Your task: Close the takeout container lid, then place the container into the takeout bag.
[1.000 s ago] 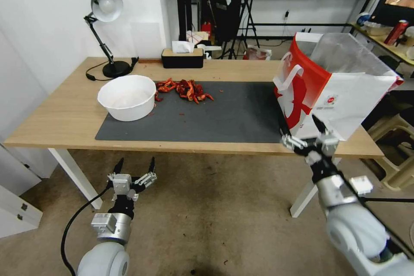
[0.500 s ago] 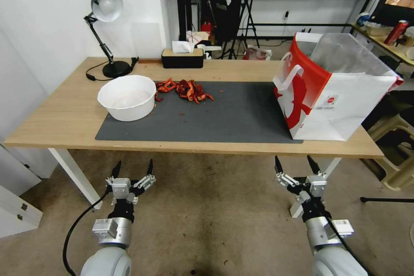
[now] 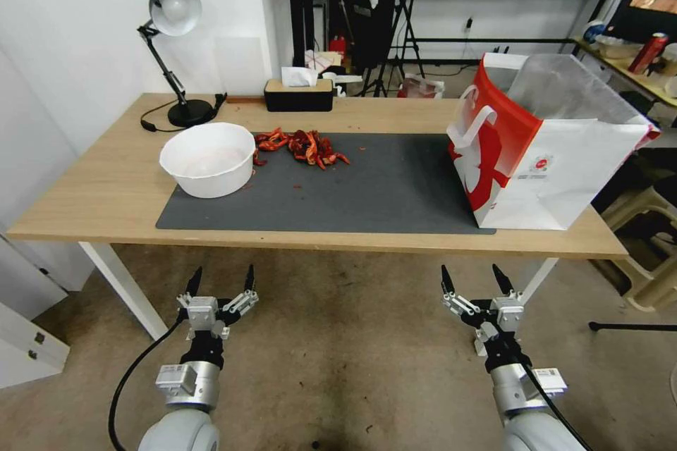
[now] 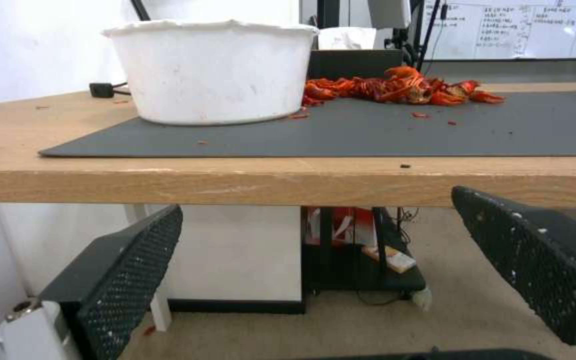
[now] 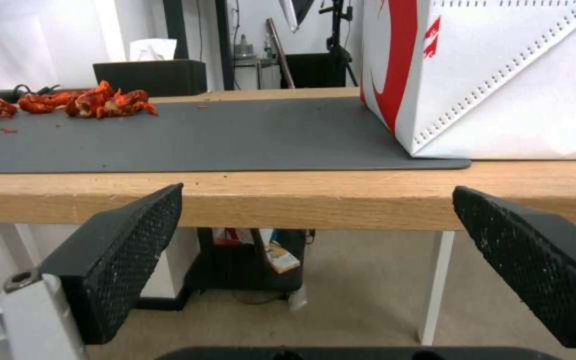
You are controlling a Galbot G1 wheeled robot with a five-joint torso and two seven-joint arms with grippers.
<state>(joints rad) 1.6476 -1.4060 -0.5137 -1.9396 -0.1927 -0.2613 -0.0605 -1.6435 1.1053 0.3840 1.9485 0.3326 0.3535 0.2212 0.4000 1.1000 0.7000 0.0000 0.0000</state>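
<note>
The takeout bag [image 3: 557, 155], red and white with flat white handles and a clear liner, stands open at the right end of the table; its white side [image 5: 515, 85] also fills part of the right wrist view. The takeout container and its lid are out of view. My left gripper [image 3: 221, 273] hangs open below the table's front edge on the left, with nothing between its fingers [image 4: 121, 280]. My right gripper [image 3: 471, 275] is open too and holds nothing. It is below the front edge, in front of and lower than the bag, with its fingers [image 5: 128, 250] spread wide.
A white round bowl [image 3: 208, 158] sits on the dark mat [image 3: 381, 190] at the left, beside a pile of red shells [image 3: 303, 144]. A desk lamp [image 3: 173, 49] and a black tissue box [image 3: 298, 93] stand at the back. The wooden table edge [image 4: 288, 182] is just above both grippers.
My right gripper has dropped from the bag's lower corner at the table edge to below the table front. The left gripper has barely shifted.
</note>
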